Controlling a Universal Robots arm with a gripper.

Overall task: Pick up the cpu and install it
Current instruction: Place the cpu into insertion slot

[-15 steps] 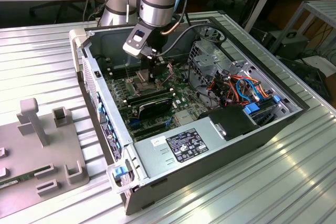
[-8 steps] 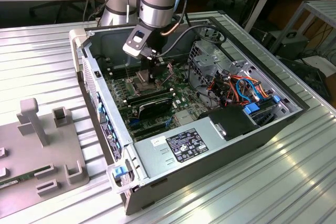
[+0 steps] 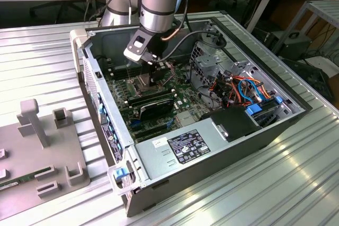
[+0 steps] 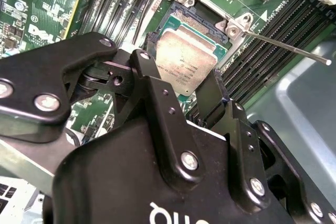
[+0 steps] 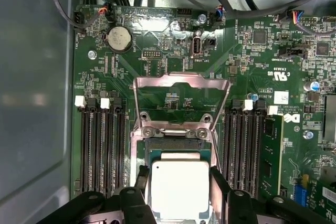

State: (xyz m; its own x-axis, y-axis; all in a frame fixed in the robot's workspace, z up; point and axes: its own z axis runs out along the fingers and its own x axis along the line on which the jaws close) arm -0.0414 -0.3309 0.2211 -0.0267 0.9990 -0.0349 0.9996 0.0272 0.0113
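The cpu (image 5: pixel 180 187), a small square chip with a dull silver top, lies flat between my two black fingers (image 5: pixel 142 178) in both wrist views. My gripper (image 5: pixel 180 179) is shut on the cpu (image 4: pixel 186 59), one finger on each opposite edge. It is directly over the dark socket (image 5: pixel 178 148), whose metal load frame (image 5: pixel 181 95) stands flipped open. I cannot tell whether the chip rests in the socket or hovers just above it. In the exterior view my gripper (image 3: pixel 156 78) reaches down into the open computer case (image 3: pixel 212 141) over the green motherboard (image 3: pixel 180 86).
Empty memory slots (image 5: pixel 102 145) flank the socket, with a green memory stick (image 5: pixel 271 156) beside them. The socket's thin lever rod (image 4: pixel 289 48) sticks out over the slots. Cables (image 3: pixel 238 88), a drive cage and the power supply (image 3: pixel 185 144) fill the case. A grey fixture (image 3: pixel 42 146) sits outside.
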